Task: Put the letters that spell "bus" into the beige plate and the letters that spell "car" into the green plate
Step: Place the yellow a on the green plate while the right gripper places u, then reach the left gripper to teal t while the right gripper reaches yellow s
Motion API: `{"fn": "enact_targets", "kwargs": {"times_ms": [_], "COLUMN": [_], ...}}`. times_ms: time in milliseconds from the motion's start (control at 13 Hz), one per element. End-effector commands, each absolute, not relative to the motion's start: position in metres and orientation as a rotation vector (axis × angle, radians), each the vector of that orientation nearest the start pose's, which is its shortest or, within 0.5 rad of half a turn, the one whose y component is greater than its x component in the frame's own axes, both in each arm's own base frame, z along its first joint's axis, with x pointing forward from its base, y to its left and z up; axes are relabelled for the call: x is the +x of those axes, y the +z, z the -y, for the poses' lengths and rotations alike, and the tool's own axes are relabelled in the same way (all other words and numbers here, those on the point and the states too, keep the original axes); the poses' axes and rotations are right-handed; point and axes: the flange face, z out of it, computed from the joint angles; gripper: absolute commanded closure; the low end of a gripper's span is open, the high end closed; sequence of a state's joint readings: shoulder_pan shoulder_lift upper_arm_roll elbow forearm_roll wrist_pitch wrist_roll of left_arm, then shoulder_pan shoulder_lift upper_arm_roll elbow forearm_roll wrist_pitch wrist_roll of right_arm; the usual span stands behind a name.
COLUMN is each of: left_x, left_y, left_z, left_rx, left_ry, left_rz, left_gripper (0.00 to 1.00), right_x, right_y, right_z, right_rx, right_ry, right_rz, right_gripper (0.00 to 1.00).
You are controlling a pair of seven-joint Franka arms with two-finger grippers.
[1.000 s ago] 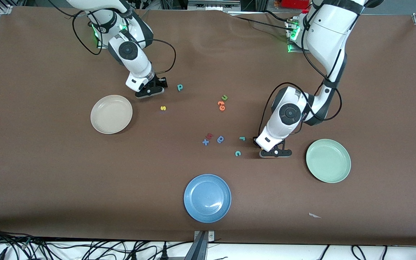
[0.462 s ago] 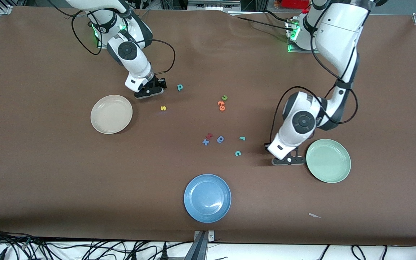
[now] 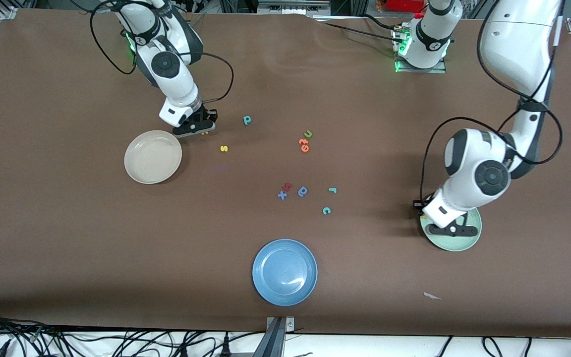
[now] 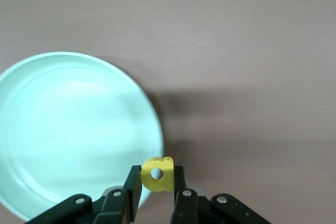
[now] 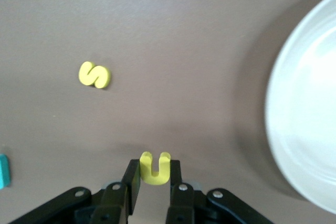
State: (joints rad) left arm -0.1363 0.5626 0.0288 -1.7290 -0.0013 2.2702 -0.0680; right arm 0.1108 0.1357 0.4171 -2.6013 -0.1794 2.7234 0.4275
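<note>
The right gripper, clamped on the yellow u, has shifted toward the beige plate. The left gripper, clamped on the yellow a, has moved from bare table to over the green plate.

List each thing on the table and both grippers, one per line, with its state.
Left gripper: shut on yellow a, over green plate's rim.
Right gripper: shut on yellow u, over table beside beige plate.
Green plate: empty.
Beige plate: empty.
Blue plate: empty.
Yellow s: loose on table.
Teal b: loose on table.
Teal r: loose on table.
Teal c: loose on table.
</note>
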Motion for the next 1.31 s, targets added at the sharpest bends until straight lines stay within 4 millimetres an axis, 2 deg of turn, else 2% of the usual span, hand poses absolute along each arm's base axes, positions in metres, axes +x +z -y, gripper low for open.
{"fn": "enact_targets", "kwargs": {"times_ms": [0,77,154,231,308,385,462,538,615,692,769,846,923,1077,1154,1231], "left_x": [0.661,0.662,0.662,0.664,0.664,0.664,0.662,0.658,0.653,0.646,0.638,0.630,0.624,0.607,0.604,0.599], "left_y": [0.260,0.259,0.258,0.260,0.262,0.263,0.262,0.260,0.256,0.253,0.250,0.249,0.248,0.240,0.237,0.224], "left_z": [0.027,0.006,-0.003,-0.002,0.010,0.032,0.065,0.098,0.127,0.156,0.187,0.214,0.231,0.283,0.296,0.311], "left_rx": [-3.109,-3.108,-3.099,-3.081,-3.078,-3.095,-3.104,-3.107,-3.109,-3.108,-3.107,-3.103,-3.102,-3.126,-3.143,-3.153], "left_ry": [0.048,0.049,0.049,0.044,0.038,0.033,0.029,0.029,0.031,0.033,0.033,0.029,0.033,0.043,0.009,-0.010], "left_rz": [-0.154,-0.172,-0.232,-0.286,-0.305,-0.291,-0.199,-0.097,-0.030,0.021,0.075,0.146,0.221,0.265,0.296,0.289], "left_gripper": [0.70,0.60,0.44,0.00,0.00,0.00,0.00,0.00,0.00,0.00,0.00,0.00,0.00,0.00,0.00,0.00], "right_x": [0.375,0.380,0.384,0.391,0.401,0.411,0.424,0.433,0.436,0.436,0.436,0.436,0.436,0.436,0.437,0.438], "right_y": [0.223,0.230,0.234,0.236,0.236,0.237,0.241,0.244,0.245,0.242,0.241,0.240,0.240,0.241,0.239,0.236], "right_z": [-0.224,-0.218,-0.207,-0.191,-0.170,-0.151,-0.132,-0.122,-0.115,-0.113,-0.113,-0.113,-0.114,-0.114,-0.116,-0.126], "right_rx": [-3.148,-3.148,-3.160,-3.166,-3.164,-3.157,-3.153,-3.144,-3.143,-3.144,-3.147,-3.145,-3.145,-3.145,-3.146,-3.141], "right_ry": [-0.043,-0.066,-0.053,-0.031,-0.026,-0.030,-0.037,-0.049,-0.051,-0.041,-0.037,-0.039,-0.039,-0.036,-0.033,-0.031], "right_rz": [0.451,0.474,0.504,0.536,0.561,0.605,0.640,0.675,0.685,0.681,0.655,0.657,0.657,0.641,0.623,0.612], "right_gripper": [0.72,0.72,0.72,0.72,0.72,0.72,0.72,0.71,0.66,0.44,0.09,0.01,0.01,0.00,0.00,0.00]}}
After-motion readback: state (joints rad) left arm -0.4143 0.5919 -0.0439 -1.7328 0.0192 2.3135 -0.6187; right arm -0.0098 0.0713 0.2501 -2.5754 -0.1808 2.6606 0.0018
